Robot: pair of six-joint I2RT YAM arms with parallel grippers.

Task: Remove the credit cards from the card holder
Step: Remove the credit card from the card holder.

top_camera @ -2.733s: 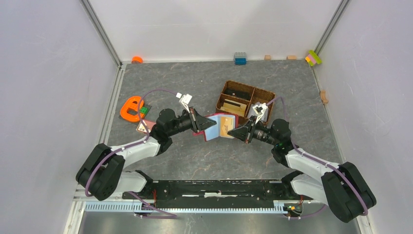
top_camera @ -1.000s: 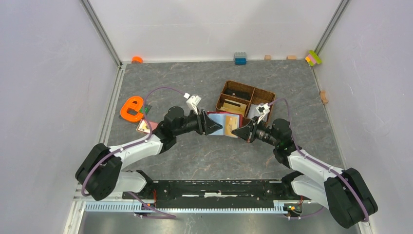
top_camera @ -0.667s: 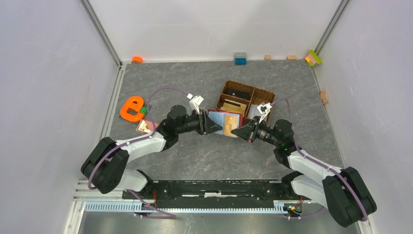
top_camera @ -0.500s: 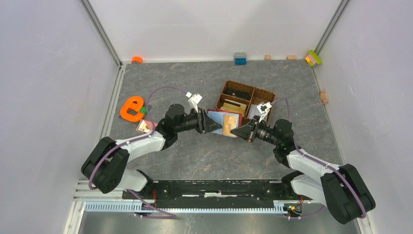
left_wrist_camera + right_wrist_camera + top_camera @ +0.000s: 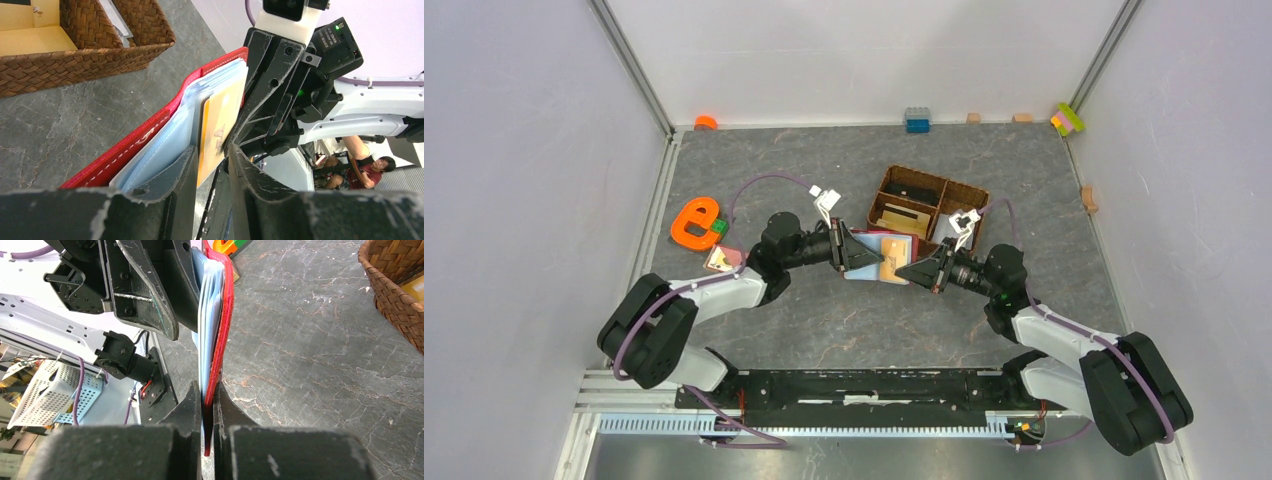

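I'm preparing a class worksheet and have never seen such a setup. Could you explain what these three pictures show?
Two robot arms are bolted at a table's near edge. One picture looks down from above; the other two come from a camera on each wrist. The right end effector pinches a red card holder by its edge. The left end effector has its fingers either side of an orange card sticking out of it, not clearly gripping. On the table lie a wicker basket and an orange toy.
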